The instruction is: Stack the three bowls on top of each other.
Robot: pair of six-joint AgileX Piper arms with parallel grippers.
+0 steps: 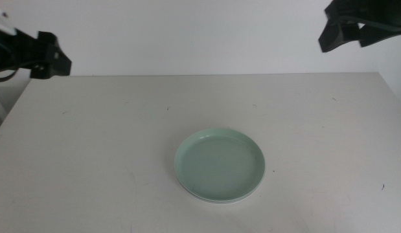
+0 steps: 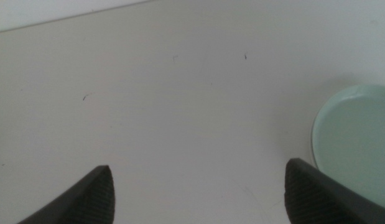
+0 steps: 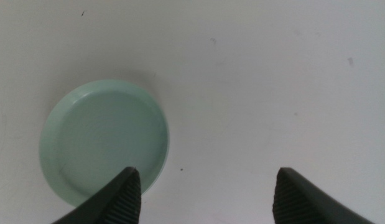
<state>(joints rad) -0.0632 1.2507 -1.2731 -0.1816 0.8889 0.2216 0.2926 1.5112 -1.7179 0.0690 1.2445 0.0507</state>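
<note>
I see the left gripper with jaws spread wide, holding nothing, raised over bare table at far left. Right gripper likewise wide apart and empty, high at far right. Mint bowl sits mid-table on top; a pale rim shows just under it.

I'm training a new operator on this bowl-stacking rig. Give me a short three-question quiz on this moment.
1. True or false: the left gripper holds the mint bowl.
2. Which bowl is on top of the stack? A white, B mint, C grey-blue.
3. Fill in: both grippers, the right gripper included, are ____, above the table.

Key: 1 false; 2 B; 3 open.
</note>
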